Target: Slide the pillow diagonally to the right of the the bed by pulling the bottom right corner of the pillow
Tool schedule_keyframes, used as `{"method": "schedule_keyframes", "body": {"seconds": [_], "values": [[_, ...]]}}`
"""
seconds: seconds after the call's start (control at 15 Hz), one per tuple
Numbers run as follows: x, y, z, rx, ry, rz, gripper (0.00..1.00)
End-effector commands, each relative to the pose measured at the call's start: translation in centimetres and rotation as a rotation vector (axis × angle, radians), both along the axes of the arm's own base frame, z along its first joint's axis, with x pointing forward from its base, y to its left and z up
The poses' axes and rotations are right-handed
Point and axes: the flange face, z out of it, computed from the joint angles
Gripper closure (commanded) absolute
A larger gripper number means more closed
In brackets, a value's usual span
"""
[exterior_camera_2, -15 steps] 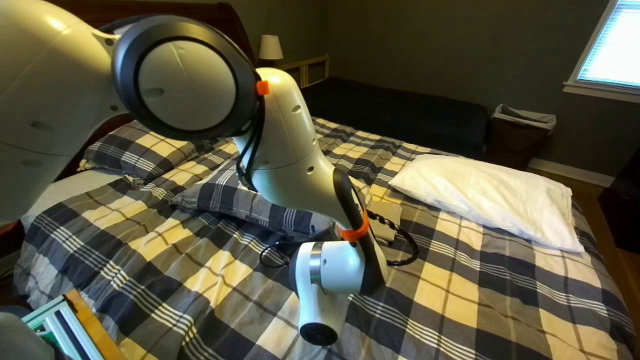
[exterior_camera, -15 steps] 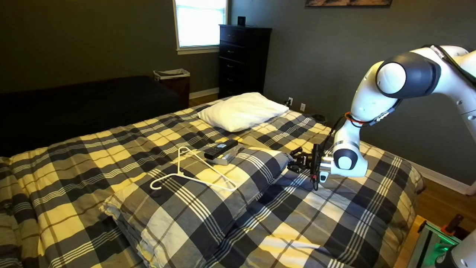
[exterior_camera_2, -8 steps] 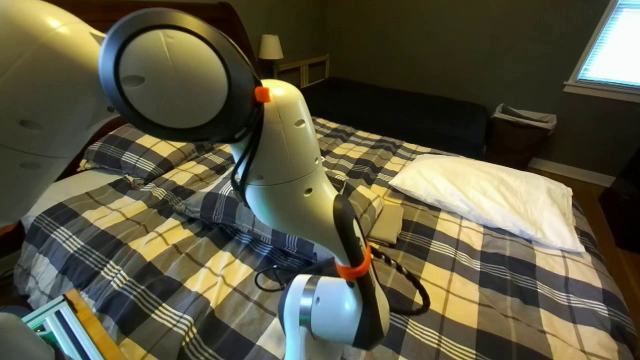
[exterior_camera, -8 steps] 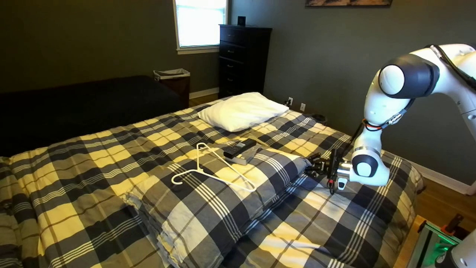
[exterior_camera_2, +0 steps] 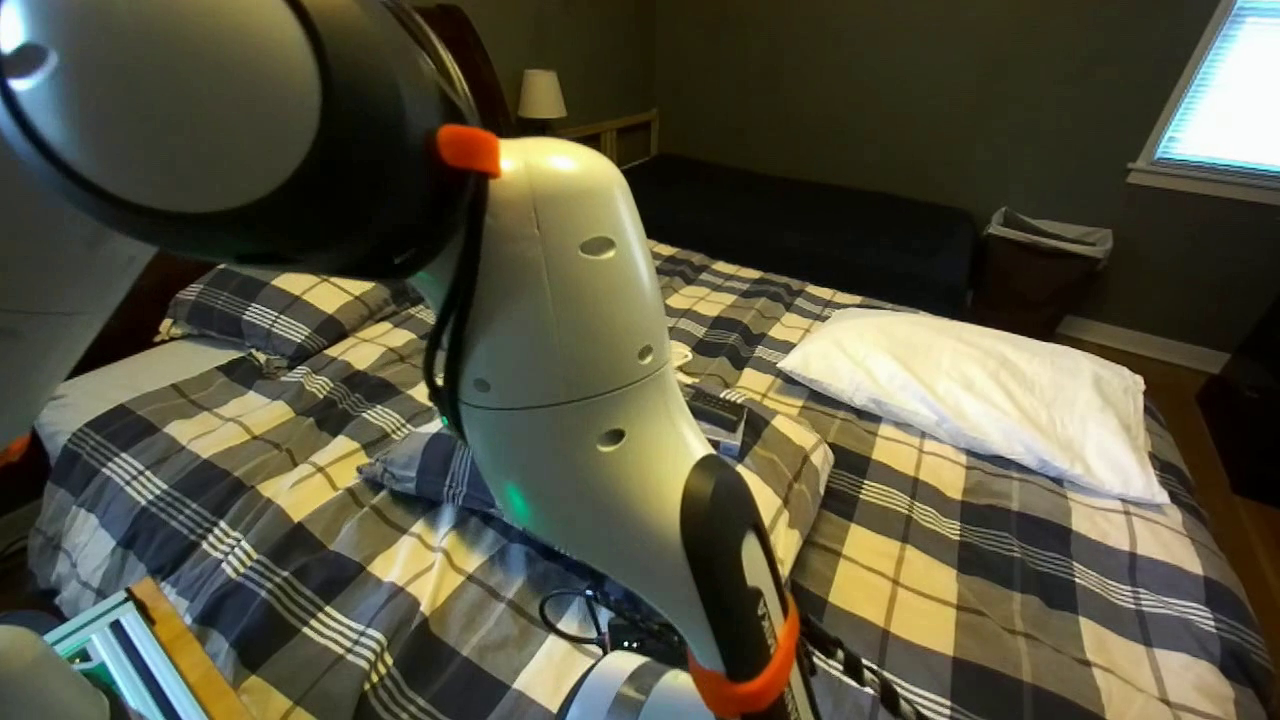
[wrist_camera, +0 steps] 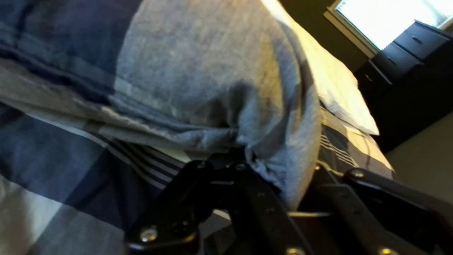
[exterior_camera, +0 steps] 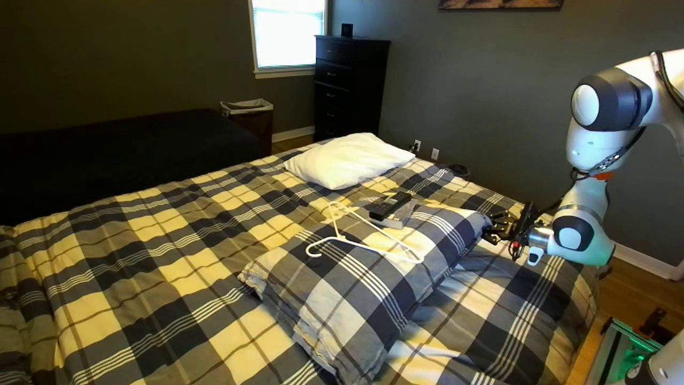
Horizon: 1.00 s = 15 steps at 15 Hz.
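The plaid pillow [exterior_camera: 363, 283] lies on the plaid bed [exterior_camera: 176, 235], at a slant. It is partly behind the arm in an exterior view [exterior_camera_2: 800, 470]. In the wrist view the pillow [wrist_camera: 198, 63] fills the upper middle, above the bed cover [wrist_camera: 46, 159]. My gripper [exterior_camera: 489, 227] is at the pillow's corner nearest the robot. In the wrist view my gripper [wrist_camera: 274, 166] has the bunched grey corner between its two fingers, pinched. The fingertips are partly hidden by the cloth.
A white hanger [exterior_camera: 374, 249], a black remote [exterior_camera: 391, 206] and a grey box [exterior_camera: 396, 221] rest on the pillow. A plain white pillow [exterior_camera: 350, 159] lies at the bed's far side. Another plaid pillow [exterior_camera_2: 290, 305] is near the headboard. The robot's stand [exterior_camera: 593, 342] is beside the bed.
My gripper has moved towards the robot's side of the bed, pulling the pillow along by its corner. The hanger, remote and box have ridden along on top. The white pillow has not moved.
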Motion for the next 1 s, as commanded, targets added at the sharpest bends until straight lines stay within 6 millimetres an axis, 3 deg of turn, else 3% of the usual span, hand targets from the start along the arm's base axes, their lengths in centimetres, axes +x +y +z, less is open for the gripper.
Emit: {"method": "schedule_keyframes", "body": {"seconds": [0.0, 0.07, 0.13, 0.33, 0.6, 0.73, 0.93], "values": [[-3.0, -4.7, 4.0, 0.019, 0.020, -0.183, 0.93], [-3.0, -5.1, 4.3, 0.014, 0.052, -0.201, 0.65], [-3.0, -5.3, 4.7, 0.014, 0.077, -0.206, 0.64], [-0.5, -4.5, 5.4, -0.014, 0.129, -0.170, 0.44], [4.5, 0.4, 4.9, -0.086, 0.239, -0.058, 0.13], [4.4, 2.3, 5.9, -0.181, 0.335, -0.054, 0.01], [3.5, 4.9, 8.7, -0.350, 0.423, -0.054, 0.00]]}}
